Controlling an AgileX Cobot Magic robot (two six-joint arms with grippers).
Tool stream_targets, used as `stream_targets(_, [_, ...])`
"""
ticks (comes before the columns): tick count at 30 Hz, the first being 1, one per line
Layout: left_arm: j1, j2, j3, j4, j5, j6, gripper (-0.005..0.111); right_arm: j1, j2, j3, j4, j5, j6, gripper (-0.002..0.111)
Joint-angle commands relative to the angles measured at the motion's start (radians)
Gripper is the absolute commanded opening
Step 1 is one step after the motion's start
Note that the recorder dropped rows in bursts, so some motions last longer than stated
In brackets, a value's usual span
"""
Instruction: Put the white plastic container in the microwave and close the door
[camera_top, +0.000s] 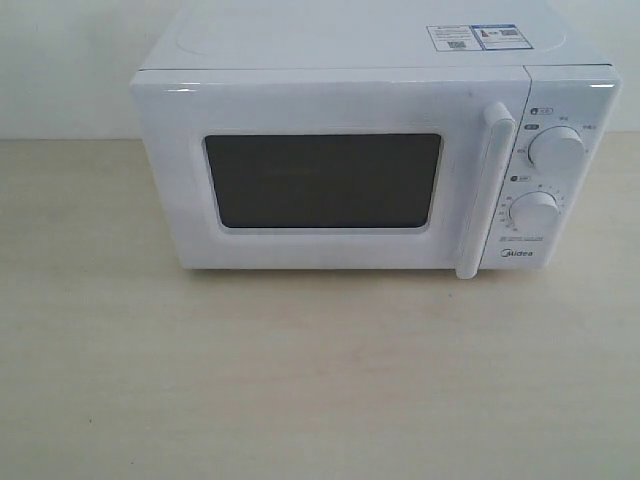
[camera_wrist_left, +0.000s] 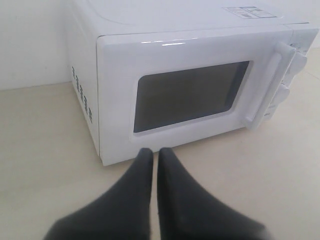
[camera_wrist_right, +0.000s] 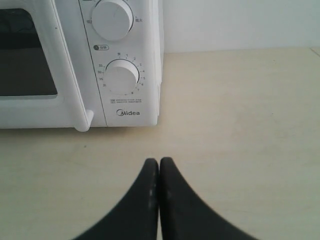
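The white Midea microwave (camera_top: 350, 160) stands at the back of the table with its door (camera_top: 325, 180) shut; the dark window and the vertical white handle (camera_top: 485, 190) face me. The white plastic container is out of view. Neither gripper shows in the exterior view. In the left wrist view my left gripper (camera_wrist_left: 154, 151) is shut, empty, and hovers over the table just before the microwave's (camera_wrist_left: 190, 85) lower left front corner. In the right wrist view my right gripper (camera_wrist_right: 159, 161) is shut on nothing, above the table in front of the lower knob (camera_wrist_right: 120, 77).
A pale wooden table (camera_top: 300, 380) stretches in front of and beside the microwave. A plain light wall (camera_top: 60, 60) rises behind. Two round knobs (camera_top: 557, 150) sit on the microwave's right panel, and stickers (camera_top: 477, 37) lie on its top.
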Motion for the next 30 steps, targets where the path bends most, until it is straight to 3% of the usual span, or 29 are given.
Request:
stream_targets(1, [0.0,-0.004,0.005,0.0,0.001,-0.011,0.004,-0.006,-0.006,0.0,0.0,-0.001,0.005,0.0])
stream_targets(5, [0.014,-0.011,0.005,0.038,-0.056,0.065,0.004,-0.006,-0.006,0.0,0.0,-0.001,0.005,0.0])
stream_targets(8, [0.109,-0.056,0.027,0.038,-0.162,0.128,0.004,-0.006,-0.006,0.0,0.0,-0.001,0.005,0.0])
stream_targets(10, [0.216,-0.139,0.105,0.038,-0.227,0.13,0.004,-0.006,-0.006,0.0,0.0,-0.001,0.005,0.0])
stream_targets(16, [0.342,-0.38,0.391,0.038,-0.258,0.13,0.004,-0.006,-0.006,0.0,0.0,-0.001,0.005,0.0])
stream_targets(19, [0.368,-0.436,0.495,0.038,-0.343,0.126,0.004,-0.006,-0.006,0.0,0.0,-0.001,0.005,0.0])
stream_targets(30, [0.373,-0.436,0.495,0.036,-0.159,0.111,0.004,-0.006,-0.006,0.0,0.0,0.001,0.005,0.0])
